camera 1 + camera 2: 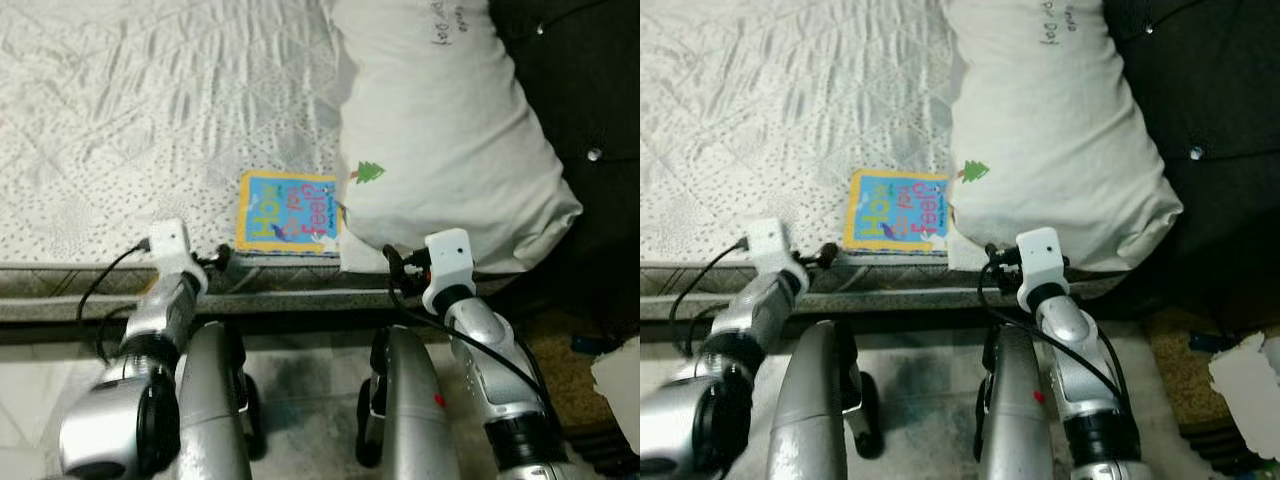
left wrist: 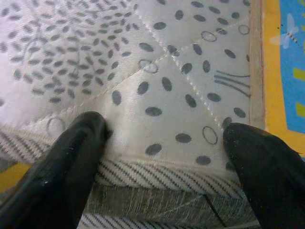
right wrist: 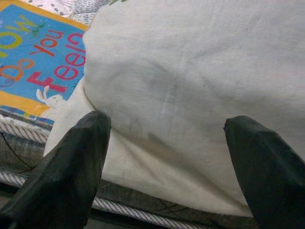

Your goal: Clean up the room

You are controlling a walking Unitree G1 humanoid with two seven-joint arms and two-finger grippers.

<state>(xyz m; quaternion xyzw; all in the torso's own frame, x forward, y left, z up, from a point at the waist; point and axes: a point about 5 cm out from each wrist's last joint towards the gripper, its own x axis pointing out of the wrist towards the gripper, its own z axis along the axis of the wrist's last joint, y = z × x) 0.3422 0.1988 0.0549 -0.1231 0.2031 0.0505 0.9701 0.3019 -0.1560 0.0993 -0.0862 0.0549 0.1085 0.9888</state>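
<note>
At the mattress point(image 1: 120, 120) edge, both grippers gape: left gripper point(image 2: 164, 152) beside the picture book point(image 1: 288, 212), right gripper point(image 3: 164, 157) before the pillow point(image 1: 440, 130)

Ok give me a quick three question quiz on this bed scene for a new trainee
1. True or false: the children's book lies on the floor.
2. What does the right gripper face? A) pillow B) lamp C) shoe
3. Fill in: the left gripper is open at the mattress ____.

Key: 1 false, it lies on the mattress beside the pillow. 2 A. 3 edge.
</note>
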